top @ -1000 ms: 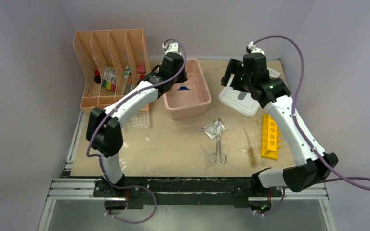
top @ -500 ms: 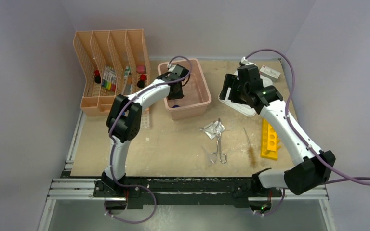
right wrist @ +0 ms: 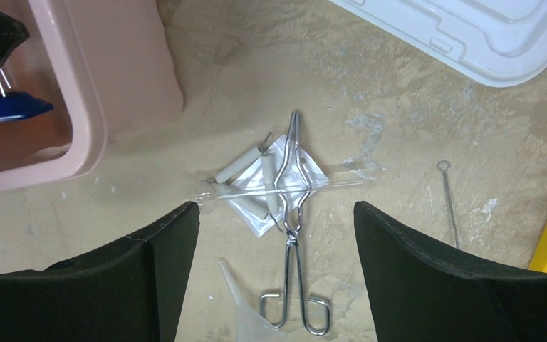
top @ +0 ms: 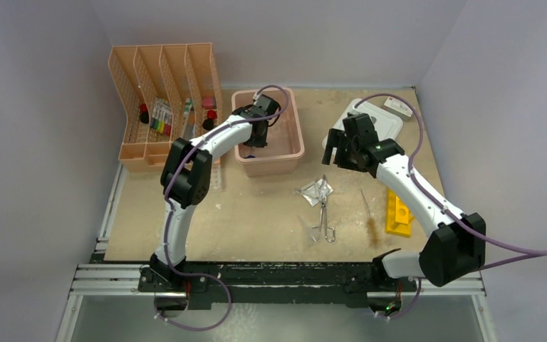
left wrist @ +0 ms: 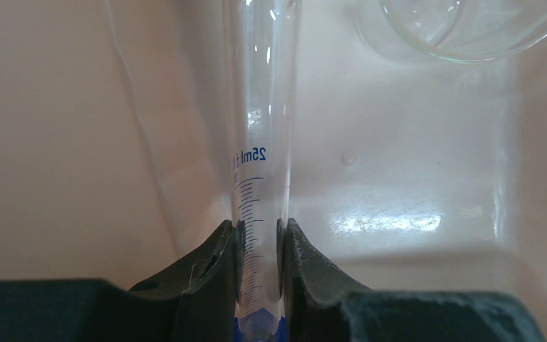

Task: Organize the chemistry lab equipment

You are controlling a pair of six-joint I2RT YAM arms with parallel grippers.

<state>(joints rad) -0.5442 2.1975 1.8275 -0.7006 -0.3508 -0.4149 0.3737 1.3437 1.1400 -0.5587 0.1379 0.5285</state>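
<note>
Left gripper (left wrist: 260, 242) is clamping the tube (left wrist: 260, 128) tight between both fingers, down inside the bin (top: 295, 142), far centre. Right gripper (right wrist: 276, 211) is hovering wide open, gripping nothing; forceps (right wrist: 290, 249) and bag (right wrist: 253, 214) are lying just near of it.

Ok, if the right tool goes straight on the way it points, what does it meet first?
Probably the metal forceps, lying across the small clear bag; the open right tool is centred over them, though height is unclear.

Forceps (top: 323, 212) over bag (top: 315, 189), near bin (top: 271, 168)
</note>
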